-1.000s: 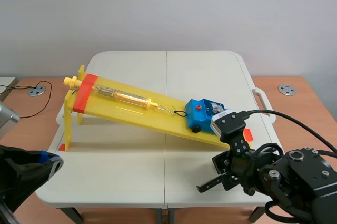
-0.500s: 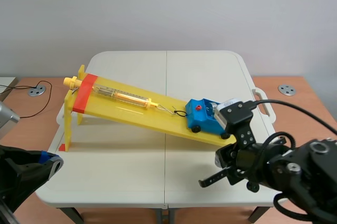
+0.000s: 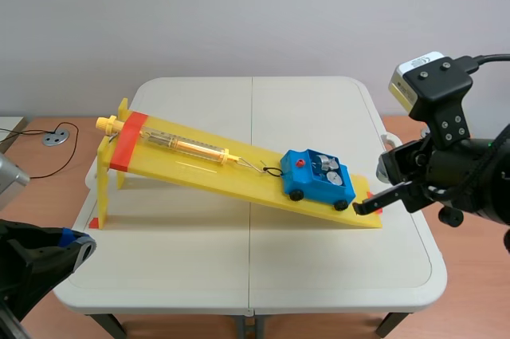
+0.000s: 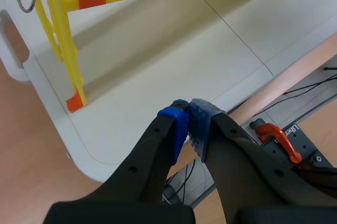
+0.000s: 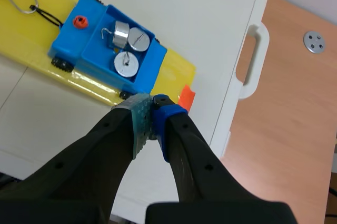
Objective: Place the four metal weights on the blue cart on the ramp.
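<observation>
The blue cart (image 3: 319, 180) sits near the low end of the yellow ramp (image 3: 215, 165), tied by a black cord to the spring scale (image 3: 179, 144). Metal weights (image 5: 126, 50) lie in the cart's tray (image 5: 138, 68); three show from above, each with a hook. My right gripper (image 3: 365, 204) hangs shut and empty above the ramp's low end, just right of the cart; its pads (image 5: 150, 113) meet over the ramp's edge. My left gripper (image 4: 188, 126) is shut on nothing, low at the table's front left corner, short of the ramp's leg (image 4: 73, 76).
The ramp's raised end stands on yellow legs (image 3: 103, 187) at the left, with orange tape (image 3: 127, 141) across it. The white table (image 3: 247, 259) has a handle (image 5: 251, 60) on its right edge. A black cable (image 3: 48, 151) lies on the wooden surface to the left.
My right arm has risen from low at the table's front right and swung right, uncovering the cart. The left arm has not moved.
</observation>
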